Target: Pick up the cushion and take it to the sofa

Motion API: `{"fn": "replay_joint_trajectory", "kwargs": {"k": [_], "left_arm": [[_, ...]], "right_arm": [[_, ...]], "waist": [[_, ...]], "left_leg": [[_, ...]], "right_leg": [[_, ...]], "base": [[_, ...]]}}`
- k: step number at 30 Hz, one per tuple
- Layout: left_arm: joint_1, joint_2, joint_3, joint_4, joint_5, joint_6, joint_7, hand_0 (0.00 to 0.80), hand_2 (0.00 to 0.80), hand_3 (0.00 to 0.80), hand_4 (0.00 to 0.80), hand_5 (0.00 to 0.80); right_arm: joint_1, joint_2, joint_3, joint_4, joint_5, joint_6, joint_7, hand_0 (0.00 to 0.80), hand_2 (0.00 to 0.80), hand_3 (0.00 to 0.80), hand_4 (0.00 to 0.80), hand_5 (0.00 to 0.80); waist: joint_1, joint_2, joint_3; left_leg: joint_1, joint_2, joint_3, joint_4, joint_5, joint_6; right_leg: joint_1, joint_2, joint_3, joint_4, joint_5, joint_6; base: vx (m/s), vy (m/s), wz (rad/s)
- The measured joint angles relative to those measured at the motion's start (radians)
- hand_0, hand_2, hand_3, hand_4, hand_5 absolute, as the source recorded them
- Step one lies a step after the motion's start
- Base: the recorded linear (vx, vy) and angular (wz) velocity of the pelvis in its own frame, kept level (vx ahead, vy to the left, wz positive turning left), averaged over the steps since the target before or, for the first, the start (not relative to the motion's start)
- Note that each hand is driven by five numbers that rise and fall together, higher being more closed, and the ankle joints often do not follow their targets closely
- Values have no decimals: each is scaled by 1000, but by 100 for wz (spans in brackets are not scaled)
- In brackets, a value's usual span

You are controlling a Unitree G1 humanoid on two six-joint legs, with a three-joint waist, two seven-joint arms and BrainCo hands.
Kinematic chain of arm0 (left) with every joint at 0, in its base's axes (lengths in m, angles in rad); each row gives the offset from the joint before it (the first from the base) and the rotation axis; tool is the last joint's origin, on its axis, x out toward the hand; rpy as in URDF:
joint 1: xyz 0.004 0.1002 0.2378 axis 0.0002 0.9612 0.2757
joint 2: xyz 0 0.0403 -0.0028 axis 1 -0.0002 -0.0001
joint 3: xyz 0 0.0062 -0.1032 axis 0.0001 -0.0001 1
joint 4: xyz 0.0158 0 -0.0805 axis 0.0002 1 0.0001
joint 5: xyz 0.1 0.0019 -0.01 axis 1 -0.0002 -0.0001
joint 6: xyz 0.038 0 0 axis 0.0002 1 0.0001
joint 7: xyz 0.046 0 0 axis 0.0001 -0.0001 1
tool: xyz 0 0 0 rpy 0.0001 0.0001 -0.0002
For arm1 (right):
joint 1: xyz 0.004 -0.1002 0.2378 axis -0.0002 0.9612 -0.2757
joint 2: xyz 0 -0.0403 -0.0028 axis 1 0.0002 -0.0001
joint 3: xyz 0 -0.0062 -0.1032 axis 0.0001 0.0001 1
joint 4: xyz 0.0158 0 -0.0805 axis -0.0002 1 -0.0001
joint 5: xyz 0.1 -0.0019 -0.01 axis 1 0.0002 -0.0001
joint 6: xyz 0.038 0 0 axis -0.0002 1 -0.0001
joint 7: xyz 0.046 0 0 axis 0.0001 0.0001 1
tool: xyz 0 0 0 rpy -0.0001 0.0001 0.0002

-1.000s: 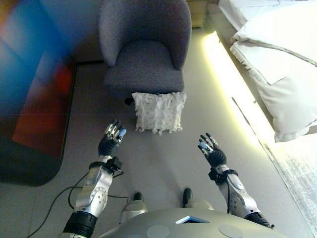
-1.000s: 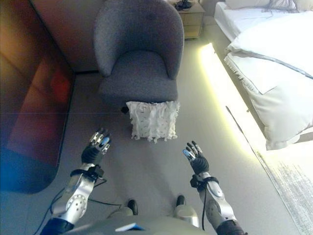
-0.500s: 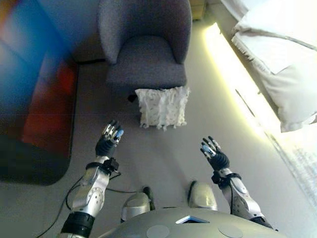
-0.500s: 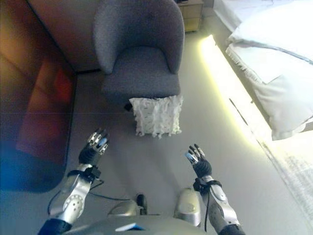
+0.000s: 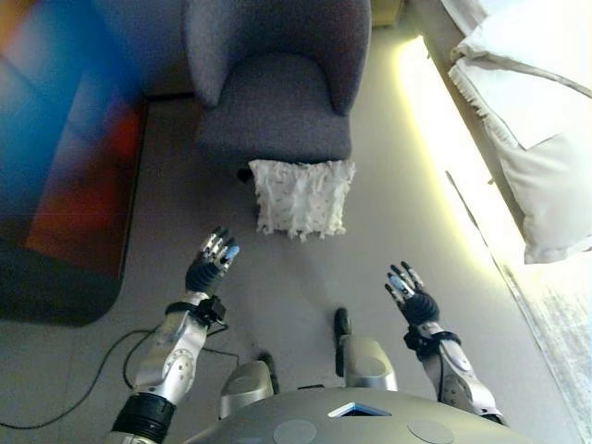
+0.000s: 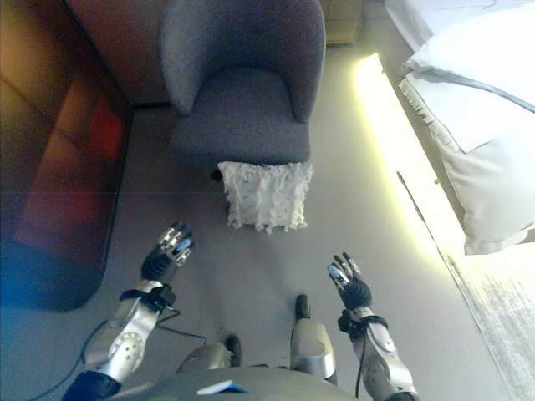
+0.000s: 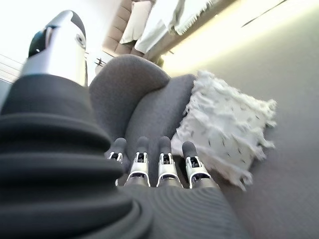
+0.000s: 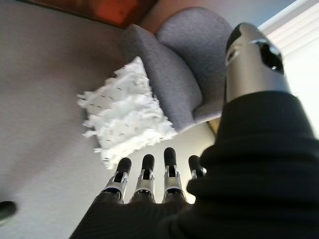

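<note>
The white fringed cushion (image 5: 302, 197) is propped upright on the grey floor (image 5: 296, 277), leaning back against the front edge of the grey armchair (image 5: 277, 83), its flat face turned out away from the seat and toward the robot; it looks roughly square, a touch wider than tall, with its longer side running along the armchair's front and its fringed lower edge resting on the floor. Nothing is holding it. The left hand (image 5: 209, 266) hangs in the air short of the cushion, off toward its left corner and well apart from it, fingers (image 7: 164, 158) straight and lined up side by side, thumb standing away from them, touching nothing. The right hand (image 6: 349, 284) is raised on the other side, farther back from the cushion than the left, its fingers (image 8: 169, 164) likewise stretched out and slightly spread, empty and clear of the floor. To the right of the armchair a bright lit strip (image 5: 435, 139) runs along the base of a bed with white bedding (image 5: 527, 120)
</note>
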Motion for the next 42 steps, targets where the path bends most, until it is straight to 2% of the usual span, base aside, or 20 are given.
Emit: {"fn": "replay_joint_trajectory", "kwargs": {"k": [1, 3, 5, 6, 8, 10, 11, 12, 17, 21, 23, 25, 27, 29, 30, 31, 34, 37, 40, 42], "left_arm": [[-1, -1, 14, -3, 2, 3, 3, 0, 0, 0, 0, 0], [20, -1, 40, -3, 2, 7, 17, 0, 0, 0, 0, 0], [40, 4, 54, -4, 0, 10, 24, 0, 0, 0, 0, 0], [41, 21, 55, -5, -1, 11, 25, 0, 0, 0, 0, 0], [23, 38, 54, -8, -1, 13, 29, 0, 0, 0, 0, 0], [5, 19, 53, -10, -5, 13, 38, 0, 0, 0, 0, 0], [-3, 8, 48, -11, -7, 13, 43, 0, 0, 0, 0, 0], [-10, 7, 39, -16, -7, 12, 45, 0, 0, 0, 0, 0], [-13, 7, 35, -21, -8, -3, 48, 0, 0, 0, 0, 0], [-4, 4, 36, -15, -8, -13, 38, 0, 0, 0, 0, 0], [14, -4, 37, -14, -8, -14, 36, 0, 0, 0, 0, 0], [42, -7, 42, -14, -8, -15, 31, 0, 0, 0, 0, 0], [73, -12, 62, 2, -8, -15, 30, 0, 0, 0, 0, 0], [93, -4, 103, 3, -9, -17, 30, 0, 0, 0, 0, 0], [93, 6, 108, 3, -11, -18, 30, 0, 0, 0, 0, 0], [91, 22, 114, 6, -19, -18, 28, 0, 0, 0, 0, 0], [78, 44, 134, 2, -19, -24, 27, 0, 0, 0, 0, 0], [70, 50, 134, -19, -19, -24, 26, 0, 0, 0, 0, 0], [54, 35, 130, -27, -17, -17, 14, 0, 0, 0, 0, 0], [38, 36, 129, -26, -16, -7, 14, 0, 0, 0, 0, 0]], "right_arm": [[-1, 4, 4, 9, -1, 7, 1, 0, 0, 0, 0, 0], [-3, 8, 24, 4, -3, 21, 10, 0, 0, 0, 0, 0], [-5, 8, 42, -13, -12, 28, 15, 0, 0, 0, 0, 0], [-10, 11, 53, -24, -12, 29, 20, 0, 0, 0, 0, 0], [-28, 7, 51, -27, -12, 29, 35, 0, 0, 0, 0, 0], [-52, -13, 50, -17, -13, 27, 42, 0, 0, 0, 0, 0], [-61, -22, 50, -16, -13, 24, 45, 0, 0, 0, 0, 0], [-69, -27, 51, -16, -13, 18, 50, 0, 0, 0, 0, 0], [-77, -30, 53, -18, -13, 15, 55, 0, 0, 0, 0, 0], [-40, -36, 46, -21, -13, 16, 57, 0, 0, 0, 0, 0], [-7, -38, 39, -21, -12, 18, 61, 0, 0, 0, 0, 0], [14, -39, 23, -19, -13, 20, 76, 0, 0, 0, 0, 0], [34, -35, 19, -18, -14, 28, 90, 0, 0, 0, 0, 0], [40, -33, 32, -25, -18, 38, 110, 0, 0, 0, 0, 0], [39, -34, 32, -27, -23, 39, 113, 0, 0, 0, 0, 0], [29, -25, 33, -21, -23, 40, 112, 0, 0, 0, 0, 0], [0, -15, 35, -38, -22, 42, 104, 0, 0, 0, 0, 0], [-3, -11, 33, -85, -22, 48, 94, 0, 0, 0, 0, 0], [-21, 4, 38, -86, -22, 47, 83, 0, 0, 0, 0, 0], [-25, 13, 55, -89, -22, 47, 56, 0, 0, 0, 0, 0]], "waist": [[10, 6, -5], [12, -8, -16], [9, 1, -32], [9, -13, -42], [7, -43, -57], [25, -48, -62], [28, -56, -63], [34, -51, -66], [41, -46, -50], [69, -20, -5], [95, -12, 8], [103, 10, 21], [124, 26, 14], [128, -9, 12], [127, -12, 13], [142, -25, 15], [151, -43, 35], [181, -27, 47], [180, -14, 43], [176, -21, 38]], "left_leg": [[20, 6, 12, -18, -3, 3], [35, 21, 22, -18, -9, -19], [51, 65, 25, -7, -26, -52], [29, 81, 35, 53, -36, -68], [-96, 99, 54, 305, -6, -105], [-198, 125, 66, 528, 112, -97], [-234, 130, 68, 606, 152, -72], [-272, 128, 67, 638, 150, -72], [-295, 123, 62, 370, 149, -70], [-267, 132, -18, -29, 189, -56], [-260, 130, -67, -163, 215, -50], [-265, 134, -76, -165, 212, -46], [-266, 106, -51, -96, 238, -64], [-269, 57, -30, -80, 263, -64], [-273, 44, -29, -77, 310, -46], [-282, 21, -22, -55, 313, -24], [-288, -25, -3, -3, 271, 2], [-291, -38, 12, 63, 208, 19], [-250, -48, 12, 55, 181, 39], [-225, -78, 21, 59, 158, 53]], "right_leg": [[-26, 3, 0, 56, -26, 11], [-62, 6, -11, 141, -74, -3], [-59, 55, -6, 165, -114, -14], [-45, 68, -1, 147, -127, -50], [-23, 72, -3, 126, -134, -80], [38, 75, 6, 74, -127, -102], [59, 69, 18, 51, -129, -110], [70, 63, 21, 36, -129, -113], [145, 67, 33, -20, -130, -119], [188, 89, 39, -52, -147, -106], [207, 84, 66, -53, -162, -84], [237, 74, 87, -49, -187, -44], [259, 46, 129, -36, -222, 9], [266, 13, 140, -32, -237, 12], [264, 9, 140, -35, -244, 23], [268, -16, 140, -42, -254, 44], [284, -70, 125, -42, -250, 57], [281, -93, 83, 21, -255, 76], [208, -128, 47, 240, -258, 71], [131, -172, 39, 410, -237, 39]], "base": [[522, -210, -15], [478, -214, -24], [432, -244, -8], [413, -250, -11], [370, -217, -6], [264, -71, -19], [258, 32, -15], [276, 67, -20], [298, 158, -9], [399, 130, -5], [405, 115, -28], [418, 158, -30], [392, 180, -45], [372, 201, -22], [386, 225, -4], [413, 233, -9], [447, 199, -2], [449, 238, -10], [427, 271, -3], [365, 204, -9]]}}
